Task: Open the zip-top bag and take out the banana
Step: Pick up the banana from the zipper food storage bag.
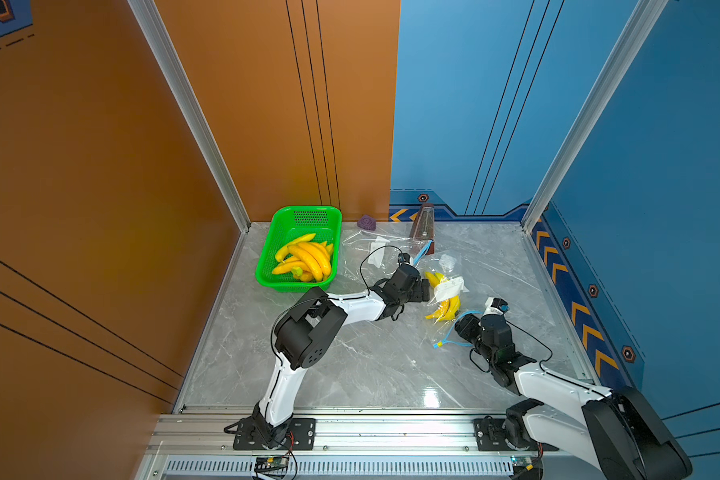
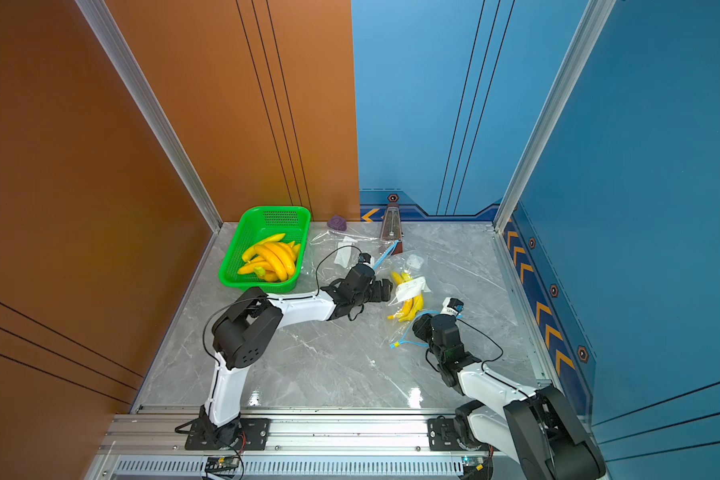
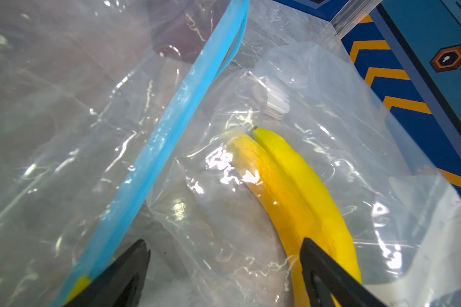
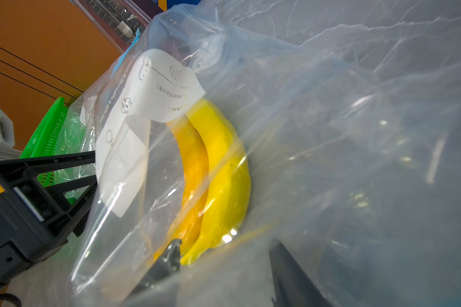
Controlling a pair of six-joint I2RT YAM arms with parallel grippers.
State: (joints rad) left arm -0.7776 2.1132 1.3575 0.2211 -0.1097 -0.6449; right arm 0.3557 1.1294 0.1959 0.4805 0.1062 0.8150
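On the marble table [image 1: 350, 365], right of centre, lies the zip-top bag [image 1: 454, 266] with the banana [image 1: 444, 306] inside it (a pair, film over both); the long axis runs from near to far; left gripper [image 1: 428, 289], jaws spread wide and empty, stands just beside the banana's mid-length, square to that axis, and is judged the nearer; right gripper [image 1: 460, 325] sits at the bag's near end, its hold on the film impossible to tell.
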